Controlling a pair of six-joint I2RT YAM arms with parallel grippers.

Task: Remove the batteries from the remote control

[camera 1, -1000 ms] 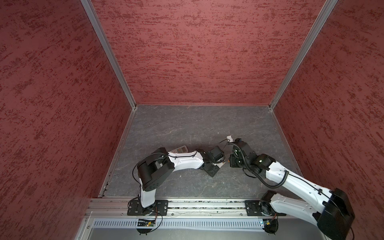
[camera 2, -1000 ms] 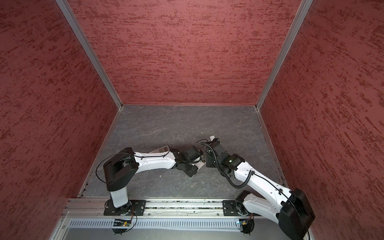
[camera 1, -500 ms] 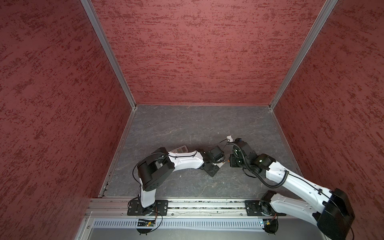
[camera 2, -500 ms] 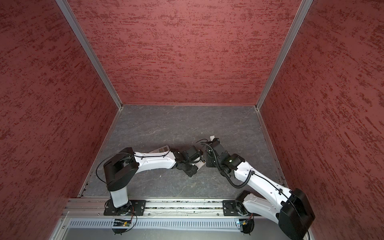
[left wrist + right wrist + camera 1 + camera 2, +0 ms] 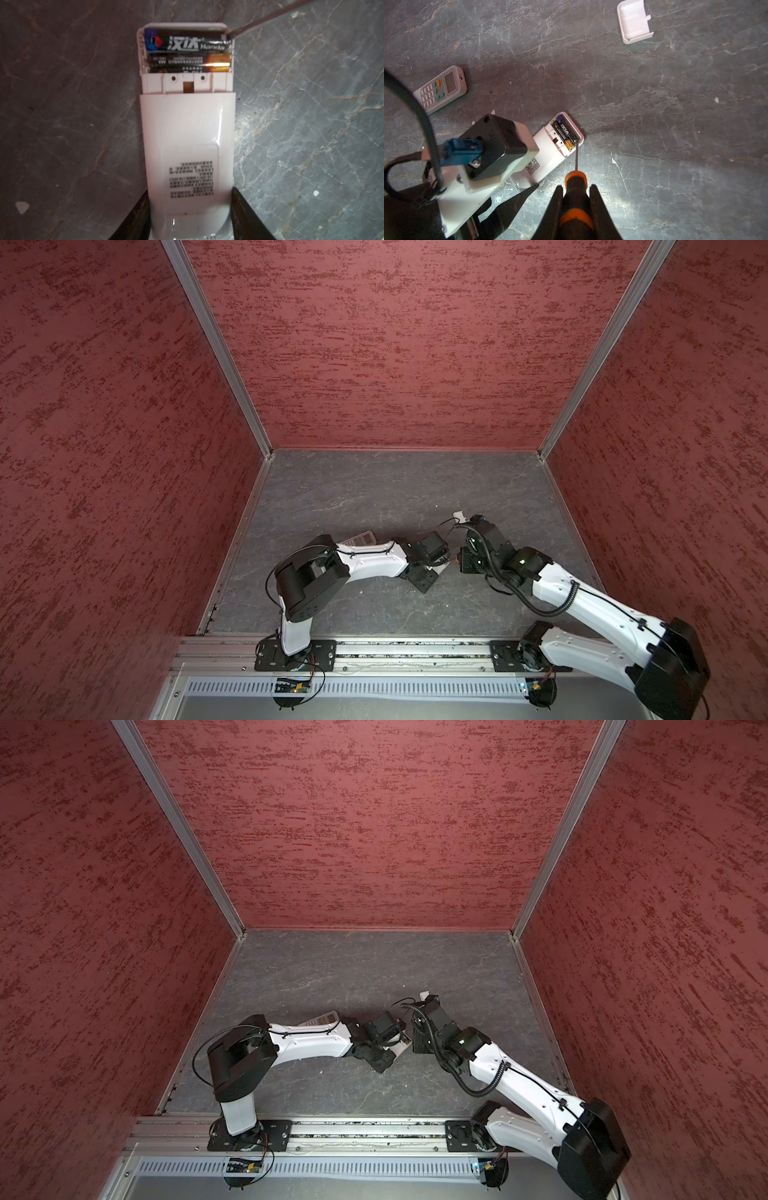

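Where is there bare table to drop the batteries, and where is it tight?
Bare: the wide stretch of table between the back wall and the battery cover; also the near strip along the front rail. Crowded: the middle, where left gripper, right gripper, screwdriver and open remote meet.

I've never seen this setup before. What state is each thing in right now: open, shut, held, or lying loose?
white remote: face down, battery compartment open, gripped.
batteries: two, both seated in the compartment.
battery cover: off, lying apart from the white remote, inside up.
screwdriver: held, tip at one battery's end.
second remote: lying loose, buttons up.
left tool: closed on the white remote.
right tool: closed on the screwdriver.
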